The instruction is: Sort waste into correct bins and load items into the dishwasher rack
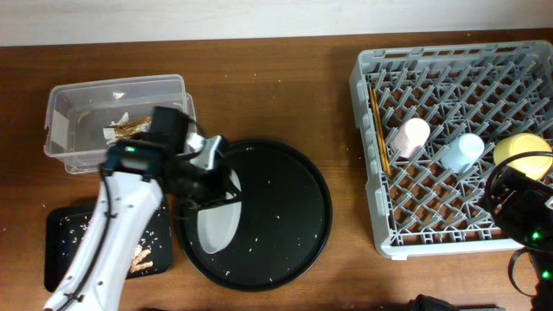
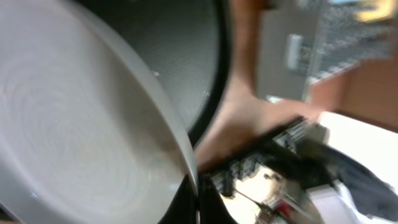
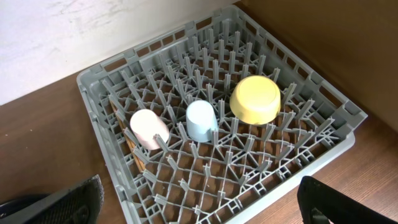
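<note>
The left gripper [image 1: 210, 183] is clamped on the rim of the plate [image 1: 218, 223], holding it tilted just above the round tray [image 1: 285, 216], well apart from the rack [image 1: 458, 229]. In the left wrist view the plate [image 2: 81, 124] fills most of the left half of the frame and only a thin edge sits in the gripper [image 2: 199, 200].

That edge pinch looks like the main risk. A smooth plate held by one point can pivot or slide out if the arm swings quickly, and part of the carry would be over bare counter [image 1: 346, 276].

The rack's near wall stands high, so a low approach could knock the plate against it.

Inside, the pink cup [image 3: 149, 127], blue cup [image 3: 201, 119] and bowl [image 3: 255, 98] take up the middle row. A plate lowered there could tip them, and one set down flat rather than between pegs may wedge.

The right gripper [image 1: 527, 200], spread wide and holding nothing, hangs over the rack's near right corner. If both arms work there at once, they could collide.
</note>
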Robot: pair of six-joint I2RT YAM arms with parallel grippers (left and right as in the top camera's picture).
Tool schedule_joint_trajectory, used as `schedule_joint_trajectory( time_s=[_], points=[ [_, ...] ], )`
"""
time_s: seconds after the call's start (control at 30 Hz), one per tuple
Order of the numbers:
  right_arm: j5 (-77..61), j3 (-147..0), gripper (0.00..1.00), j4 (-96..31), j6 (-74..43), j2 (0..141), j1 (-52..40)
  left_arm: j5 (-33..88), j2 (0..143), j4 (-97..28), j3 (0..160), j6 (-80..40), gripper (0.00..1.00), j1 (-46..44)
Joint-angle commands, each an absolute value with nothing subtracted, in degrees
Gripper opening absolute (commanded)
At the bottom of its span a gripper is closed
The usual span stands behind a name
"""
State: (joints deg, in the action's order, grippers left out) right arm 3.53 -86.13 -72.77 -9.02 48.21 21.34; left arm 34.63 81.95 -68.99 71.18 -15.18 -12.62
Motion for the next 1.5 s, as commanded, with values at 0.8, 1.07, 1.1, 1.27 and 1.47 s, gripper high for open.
schedule_joint_trajectory(
  time_s=[0.8, 1.07, 1.1, 1.27, 1.47],
  points=[
    [3.42, -86.78, 0.98, -72.62, -9.23, 47.99, 21.67, 1.52, 94.06, -56.01, 71.07, -40.86, 0.81, -44.91],
    [3.42, -86.8, 0.98, -72.62, -9.23, 47.99, 21.67, -4.05, 90.87, -66.67, 80.18, -40.73, 0.81, -40.29],
    [3.42, -86.78, 0.98, -72.6, -9.23, 47.99, 21.67, -6.24, 90.06, -68.82, 81.62, -40.73, 0.81, -39.11],
    [3.42, -86.78, 0.98, -72.62, -9.23, 47.99, 21.67, -15.25, 82.83, -77.45, 85.97, -42.41, 0.99, -27.88],
    [3.42, -86.78, 0.98, -72.6, -9.23, 47.99, 21.67, -16.29, 76.14, -79.83, 85.97, -42.41, 0.99, -9.74]
  ],
)
